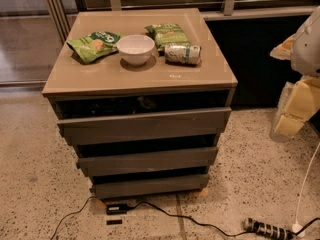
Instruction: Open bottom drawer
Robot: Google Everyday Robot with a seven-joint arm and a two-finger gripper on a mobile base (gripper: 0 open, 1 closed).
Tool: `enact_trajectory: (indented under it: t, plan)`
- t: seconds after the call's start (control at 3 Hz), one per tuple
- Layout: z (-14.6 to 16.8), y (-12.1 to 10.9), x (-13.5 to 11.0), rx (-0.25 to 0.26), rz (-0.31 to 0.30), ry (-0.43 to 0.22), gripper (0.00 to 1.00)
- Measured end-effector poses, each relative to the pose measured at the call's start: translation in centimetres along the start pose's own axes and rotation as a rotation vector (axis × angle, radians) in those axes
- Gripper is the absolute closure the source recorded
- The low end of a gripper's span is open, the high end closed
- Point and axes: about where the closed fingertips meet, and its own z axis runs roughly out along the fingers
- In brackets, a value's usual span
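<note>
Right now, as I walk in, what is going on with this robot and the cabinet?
The robot is meant to open the bottom drawer, the lowest grey-brown slab front of the three-drawer cabinet. Its white and yellowish gripper hangs at the right edge of the view, beside the cabinet and touching nothing. The drawer is not pulled out yet. On the beige cabinet top sit a white bowl, two green snack bags and a tipped can.

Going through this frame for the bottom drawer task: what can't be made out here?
Camera view:
gripper, at the right edge beside the cabinet: partly cut off by the frame.
bottom drawer: inside hidden by its own front and the shadow above it.
can on the cabinet top: label too small to read.
</note>
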Motion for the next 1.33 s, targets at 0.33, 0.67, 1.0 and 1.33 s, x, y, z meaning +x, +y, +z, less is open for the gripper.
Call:
enact_trajectory:
  t: [0.33, 0.67, 1.0, 1.33]
  plan:
    - [3.5, 3.0, -0.7, -0.061, 0.067, -0.049, 0.00]
    - [6.9, 5.2, -1.1, -0.099, 0.109, -0.073, 0.00]
    - [11.0, 7.7, -1.2, -0.085, 0.153, -0.082, 0.00]
    - [17.6, 9.7, -1.6, -0.047, 0.193, -0.103, 0.00]
